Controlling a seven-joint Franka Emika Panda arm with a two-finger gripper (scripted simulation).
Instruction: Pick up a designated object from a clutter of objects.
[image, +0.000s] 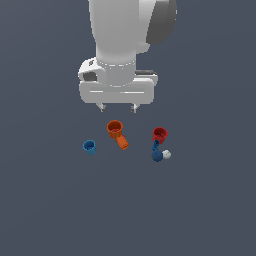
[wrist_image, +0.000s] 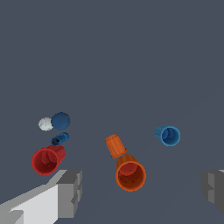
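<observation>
- Gripper (image: 118, 108) up in the air, fingers spread wide, holding nothing.
- Hanging over the far side of the little pile, nearest the orange cup (image: 115, 129).
- Small bright-blue cup (image: 89, 147) sitting on the gray counter (image: 45, 210), off by itself on the exterior view's left of the pile, open end up.
- Touching nothing around it, with bare counter all round.
- Orange cup with a smaller orange piece beside it in the middle of the pile, between the blue cup and the rest.
- Red cup (image: 160, 134) on the exterior view's right, with the dark-blue ball-ended piece (image: 157, 154) just beside it and the small white ball (image: 167, 155) right against that ball end.
- Step in hand, by the look of it: reaching, no grab yet.
- Next: slide toward the exterior view's left until right above the blue cup, then go down with one finger on each side of its wall.
- Careful not to bump the orange cup on the way.
</observation>
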